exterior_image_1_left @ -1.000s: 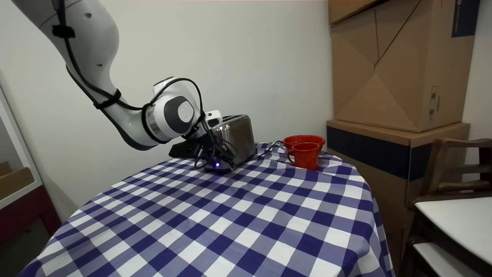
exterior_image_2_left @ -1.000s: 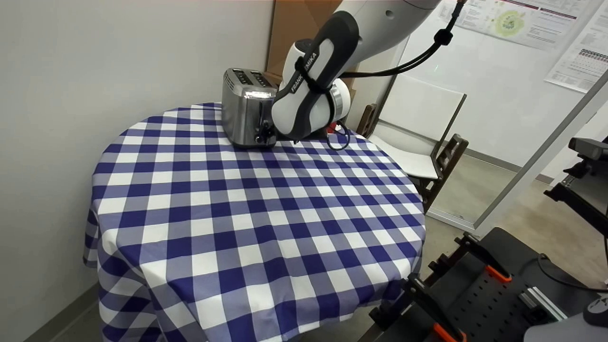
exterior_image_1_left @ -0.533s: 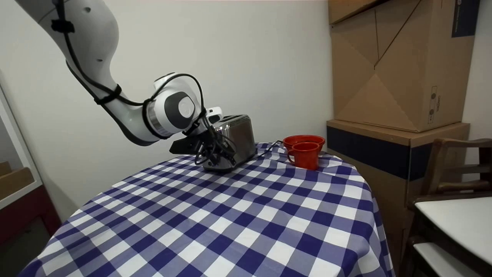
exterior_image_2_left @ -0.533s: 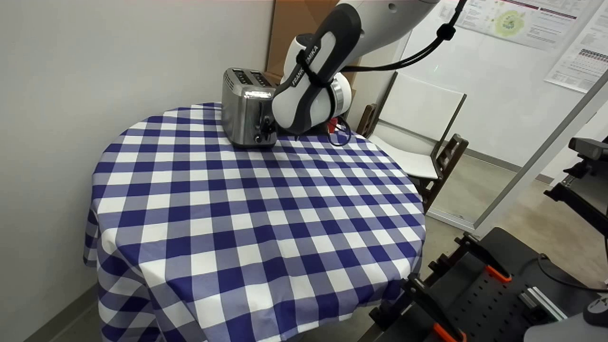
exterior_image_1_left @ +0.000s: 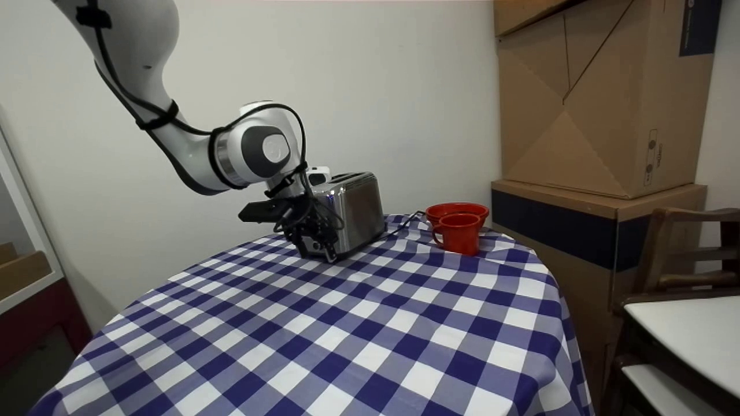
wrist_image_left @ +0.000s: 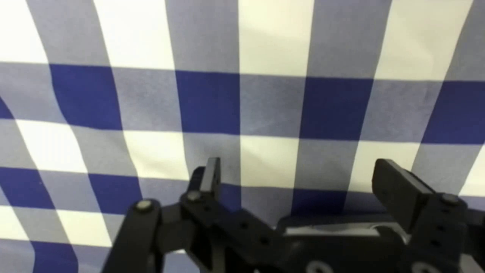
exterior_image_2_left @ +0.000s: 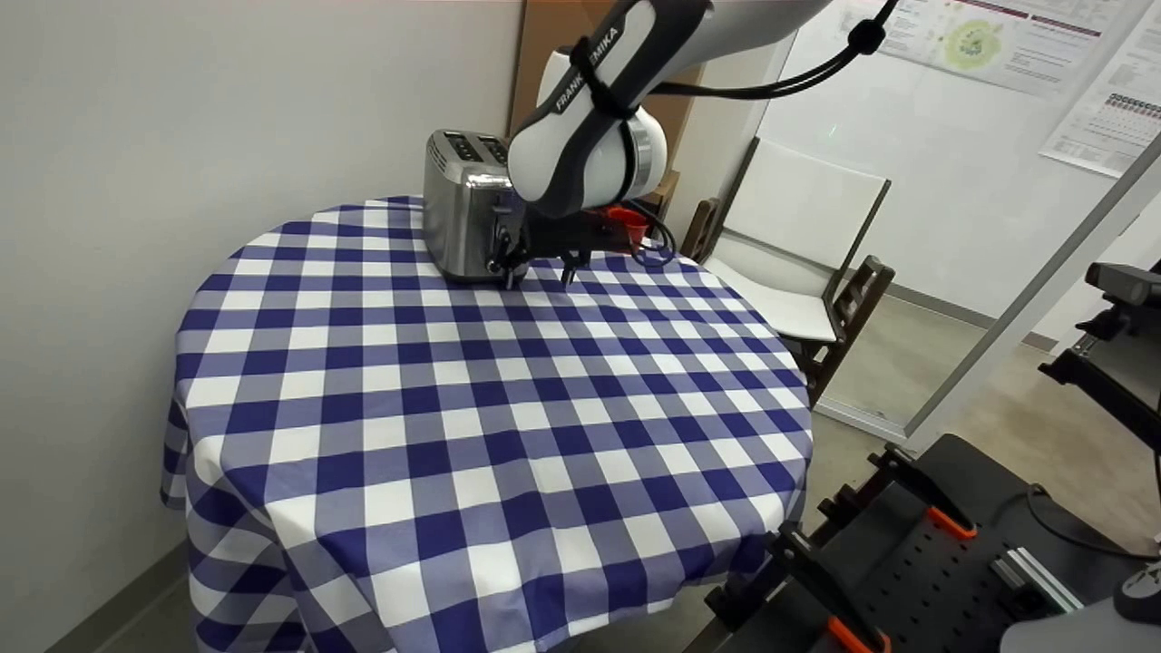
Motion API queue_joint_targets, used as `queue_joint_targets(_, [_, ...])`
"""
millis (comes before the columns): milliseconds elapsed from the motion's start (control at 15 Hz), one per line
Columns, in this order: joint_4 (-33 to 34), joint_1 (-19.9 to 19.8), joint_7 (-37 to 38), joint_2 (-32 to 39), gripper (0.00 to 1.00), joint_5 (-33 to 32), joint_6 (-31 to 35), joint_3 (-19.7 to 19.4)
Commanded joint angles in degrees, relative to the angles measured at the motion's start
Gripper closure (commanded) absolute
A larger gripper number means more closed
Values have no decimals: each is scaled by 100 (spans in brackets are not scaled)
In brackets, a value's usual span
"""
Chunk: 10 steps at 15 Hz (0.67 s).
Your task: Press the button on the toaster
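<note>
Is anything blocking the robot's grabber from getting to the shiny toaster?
Nothing that shows. The gripper is right by the front of the toaster. The red mug and red bowl stand off to one side, not in between. The gripper hides part of that front, so I can't pick out the button.

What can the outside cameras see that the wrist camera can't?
Only outside: the white arm, the wall, the slots on the toaster and, in an exterior view, a red mug and bowl.
Only wrist: a close look down past the spread fingers of the tool, nothing new.
Both: checked tablecloth, tool, probably the toaster (wrist: just a silver edge).
</note>
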Motion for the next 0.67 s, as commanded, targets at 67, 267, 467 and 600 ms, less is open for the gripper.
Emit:
queue_joint_targets(67, [61,-624,-664,-616,0,208,-1876,713])
queue_joint_targets(267, [-54,-803,-849,-973,0,239,-2611,891])
queue_joint_targets(467, [-518,-877,-1228,-1511,0,123,-2594,964])
queue_joint_targets(600, [-921,-884,-1513,-1956,0,36,-2416,980])
